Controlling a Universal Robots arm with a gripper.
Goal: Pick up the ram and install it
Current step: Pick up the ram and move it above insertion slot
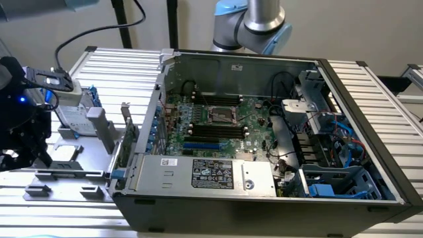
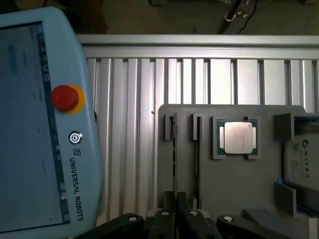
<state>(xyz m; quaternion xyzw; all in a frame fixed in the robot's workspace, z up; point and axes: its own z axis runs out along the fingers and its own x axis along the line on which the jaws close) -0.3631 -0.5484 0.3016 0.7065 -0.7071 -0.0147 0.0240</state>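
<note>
In the exterior view, nearest is the black open computer case, lying on its side with the silver labelled power supply along its near wall. Beyond that lies the green motherboard, whose black memory slots run across the picture with open room above them. At the top of the frame stands the grey and blue robot arm.

At the exterior view's left, the black gripper hangs over the grey moulded parts tray, outside the case wall, on the ribbed aluminium surface.

In the wrist view, the gripper sits directly over one of two narrow parallel slots in the tray. The ram, a long thin board seen edge-on, is held in the gripper's jaws, clear of that slot. Its long axis runs straight away from the gripper towards the tray's edge.

The jaws are clenched.

Just past the second slot lies the square silver CPU chip, then the silver hard drive. On the tray's other side, across bare surface, rests a pale blue teach pendant with a red stop button.
</note>
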